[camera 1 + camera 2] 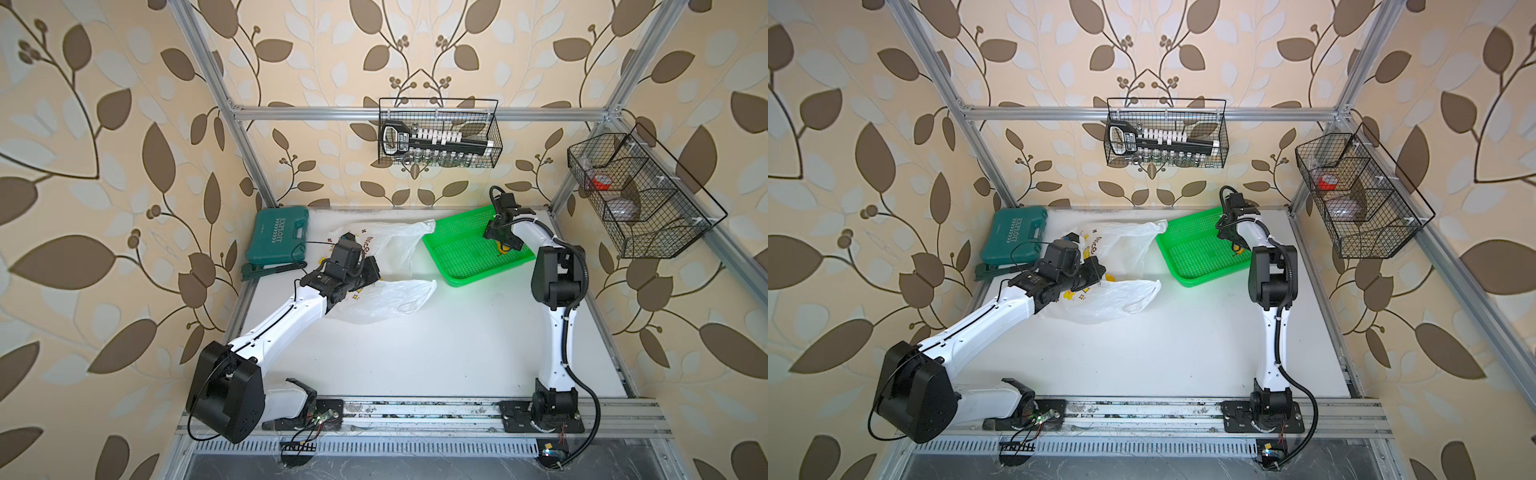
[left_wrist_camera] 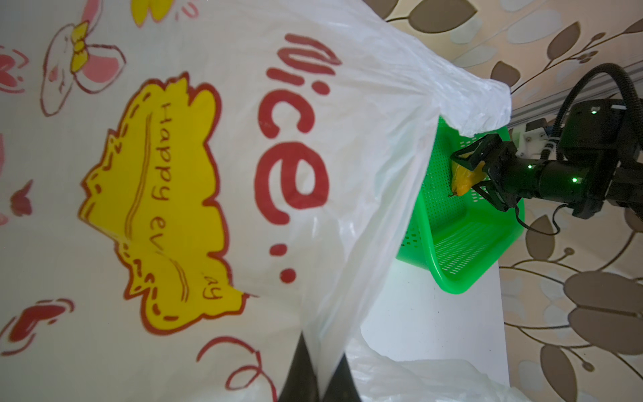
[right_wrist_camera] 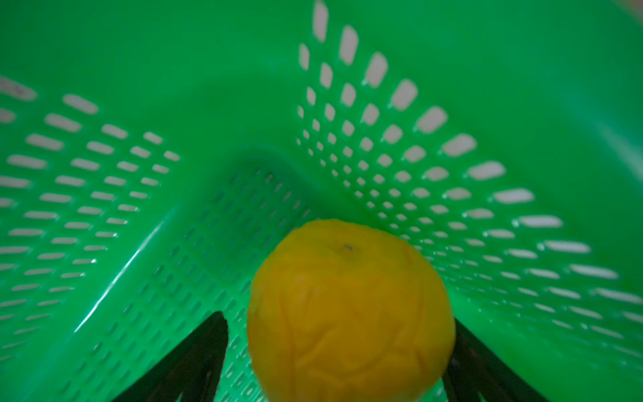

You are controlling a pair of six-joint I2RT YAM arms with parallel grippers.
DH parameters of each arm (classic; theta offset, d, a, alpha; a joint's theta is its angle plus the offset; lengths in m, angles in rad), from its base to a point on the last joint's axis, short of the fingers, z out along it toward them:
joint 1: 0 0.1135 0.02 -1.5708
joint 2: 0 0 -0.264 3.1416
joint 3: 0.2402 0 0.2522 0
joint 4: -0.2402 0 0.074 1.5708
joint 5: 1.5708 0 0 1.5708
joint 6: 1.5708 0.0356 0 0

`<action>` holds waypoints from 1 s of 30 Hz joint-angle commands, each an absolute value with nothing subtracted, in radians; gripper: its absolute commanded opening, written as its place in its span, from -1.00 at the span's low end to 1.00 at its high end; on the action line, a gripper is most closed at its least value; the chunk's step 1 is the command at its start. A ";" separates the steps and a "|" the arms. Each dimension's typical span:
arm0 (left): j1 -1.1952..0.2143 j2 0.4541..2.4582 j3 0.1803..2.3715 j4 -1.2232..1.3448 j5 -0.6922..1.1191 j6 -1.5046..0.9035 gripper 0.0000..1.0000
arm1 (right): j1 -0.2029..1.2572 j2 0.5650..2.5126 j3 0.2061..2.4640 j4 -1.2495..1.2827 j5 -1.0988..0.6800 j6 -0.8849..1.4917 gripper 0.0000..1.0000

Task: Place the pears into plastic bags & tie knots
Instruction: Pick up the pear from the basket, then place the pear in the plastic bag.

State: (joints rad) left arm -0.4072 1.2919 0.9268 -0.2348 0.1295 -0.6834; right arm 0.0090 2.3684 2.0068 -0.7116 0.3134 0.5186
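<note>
One pear (image 3: 349, 313) straddled by right gripper (image 3: 337, 318)

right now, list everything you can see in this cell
plastic bag: one, white with red and yellow prints, left side of the table
basket: one, green, perforated, far right of the table
pear: one in view, orange-yellow, inside the basket
tool case: one, teal, far left corner
back wire basket: one, black, on the back rail
black tool: one, with white pieces, in the back wire basket
side wire basket: one, black, on the right frame
tape roll: one, red, in the side wire basket
table: one, white
left gripper: shut on the plastic bag
right gripper: open, jaws either side of the pear
</note>
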 commanded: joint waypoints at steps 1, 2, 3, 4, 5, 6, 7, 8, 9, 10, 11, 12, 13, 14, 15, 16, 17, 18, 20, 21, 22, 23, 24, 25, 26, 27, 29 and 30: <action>-0.419 1.289 0.931 -0.228 0.119 -0.675 -1.00 | -0.001 2.394 2.038 -0.704 0.315 0.493 0.75; -0.419 1.289 0.932 -0.231 0.117 -0.674 -1.00 | -0.003 2.391 2.037 -0.696 0.309 0.492 0.68; -0.419 1.289 0.933 -0.232 0.116 -0.673 -1.00 | -0.004 2.386 2.034 -0.689 0.299 0.490 0.59; -0.419 1.287 0.933 -0.233 0.115 -0.672 -1.00 | -0.004 2.378 2.027 -0.676 0.285 0.484 0.46; -0.419 1.287 0.933 -0.235 0.115 -0.673 -1.00 | -0.004 2.362 2.014 -0.664 0.276 0.483 0.33; -0.419 1.288 0.934 -0.235 0.115 -0.671 -1.00 | -0.002 2.343 1.995 -0.648 0.266 0.483 0.24; -0.419 1.289 0.935 -0.238 0.114 -0.670 -1.00 | -0.003 2.314 1.963 -0.615 0.249 0.483 0.16; -0.419 1.287 0.936 -0.239 0.114 -0.670 -1.00 | -0.001 2.278 1.923 -0.583 0.235 0.486 0.13; -0.419 1.287 0.936 -0.238 0.114 -0.669 -1.00 | 0.000 2.245 1.886 -0.551 0.220 0.489 0.11; -0.419 1.286 0.937 -0.241 0.114 -0.667 -1.00 | 0.004 2.200 1.840 -0.514 0.200 0.493 0.08; -0.419 1.285 0.940 -0.245 0.114 -0.662 -1.00 | 0.010 2.154 1.796 -0.483 0.183 0.498 0.07; -0.419 1.284 0.943 -0.248 0.115 -0.658 -1.00 | 0.017 2.115 1.760 -0.456 0.167 0.503 0.05; -0.419 1.283 0.948 -0.253 0.115 -0.653 -1.00 | 0.028 2.065 1.717 -0.429 0.152 0.510 0.03; -0.419 1.281 0.952 -0.258 0.116 -0.649 -1.00 | 0.042 2.013 1.671 -0.403 0.135 0.515 0.03; -0.419 1.279 0.955 -0.262 0.115 -0.646 -1.00 | 0.056 1.968 1.631 -0.374 0.115 0.520 0.02; -0.419 1.276 0.960 -0.265 0.116 -0.643 -1.00 | 0.075 1.917 1.587 -0.353 0.098 0.530 0.02; -0.419 1.273 0.963 -0.269 0.118 -0.638 -1.00 | 0.097 1.866 1.540 -0.326 0.075 0.538 0.02; -0.419 1.272 0.966 -0.273 0.120 -0.635 -1.00 | 0.118 1.824 1.500 -0.306 0.052 0.545 0.02; -0.419 1.267 0.974 -0.283 0.124 -0.629 -1.00 | 0.173 1.731 1.402 -0.260 -0.005 0.555 0.01; -0.419 1.265 0.977 -0.288 0.124 -0.627 -1.00 | 0.198 1.693 1.359 -0.242 -0.029 0.557 0.02; -0.419 1.261 0.979 -0.292 0.128 -0.625 -1.00 | 0.230 1.649 1.299 -0.209 -0.052 0.560 0.02; -0.419 1.258 0.979 -0.294 0.132 -0.622 -1.00 | 0.261 1.610 1.238 -0.171 -0.085 0.571 0.02; -0.419 1.257 0.981 -0.298 0.135 -0.623 -1.00 | 0.284 1.579 1.189 -0.144 -0.108 0.585 0.01; -0.420 1.255 0.985 -0.303 0.135 -0.623 -1.00 | 0.312 1.545 1.127 -0.107 -0.129 0.608 0.01; -0.420 1.252 0.987 -0.306 0.139 -0.621 -1.00 | 0.336 1.521 1.064 -0.047 -0.160 0.635 0.00; -0.421 1.249 0.988 -0.308 0.141 -0.621 -1.00 | 0.353 1.501 1.015 0.007 -0.191 0.659 -0.01; -0.422 1.244 0.989 -0.312 0.144 -0.621 -1.00 | 0.406 1.479 0.924 0.120 -0.234 0.705 -0.02; -0.423 1.243 0.990 -0.313 0.143 -0.622 -1.00 | 0.429 1.486 0.909 0.149 -0.246 0.715 -0.02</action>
